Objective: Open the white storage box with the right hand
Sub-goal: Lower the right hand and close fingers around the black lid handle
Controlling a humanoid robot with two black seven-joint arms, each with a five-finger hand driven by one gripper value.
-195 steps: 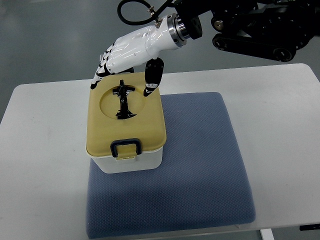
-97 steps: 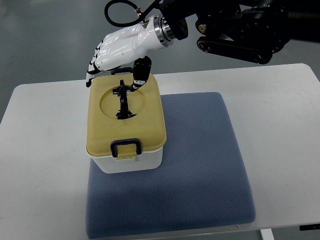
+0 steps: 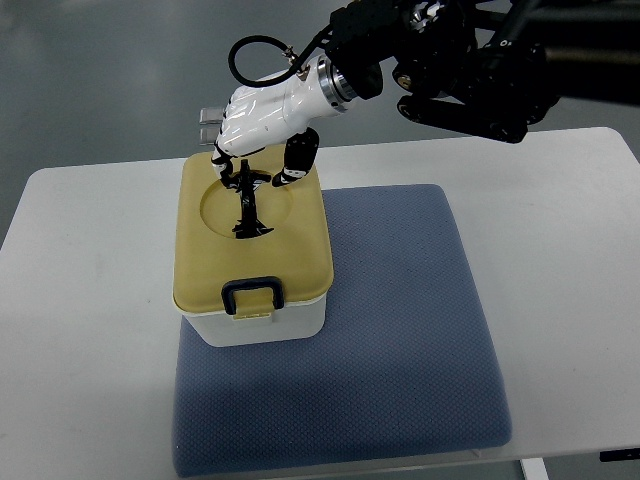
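- The right hand (image 3: 262, 118) reaches in from the upper right and hangs over the far edge of the storage box (image 3: 252, 250), at about 12 o'clock from the middle of the lid (image 3: 250, 238).
- Its fingers (image 3: 226, 158) are curled downward, with the tips at the far end of the black handle (image 3: 245, 205) that stands in the round hollow of the lid.
- The thumb (image 3: 297, 160) points down on the other side, at about 2 o'clock from the handle, its tip at the rim of the hollow.
- The handle's far end lies between the fingers and the thumb; whether they actually pinch it cannot be told, since the fingers cover that spot.
- The box sits on the left part of a blue mat (image 3: 380, 340), which lies on a white table (image 3: 90, 300). It is at about 10 o'clock from the middle of the mat, with its left side at the mat's left edge.
- The box has a white body and a tan-yellow lid that looks closed, sitting flat on the body.
- A shallow round hollow takes up the far half of the lid, and the black handle runs across it from 12 to 6 o'clock.
- A dark blue latch (image 3: 251, 294) sits at the near edge of the lid, at 6 o'clock, folded down over the front.
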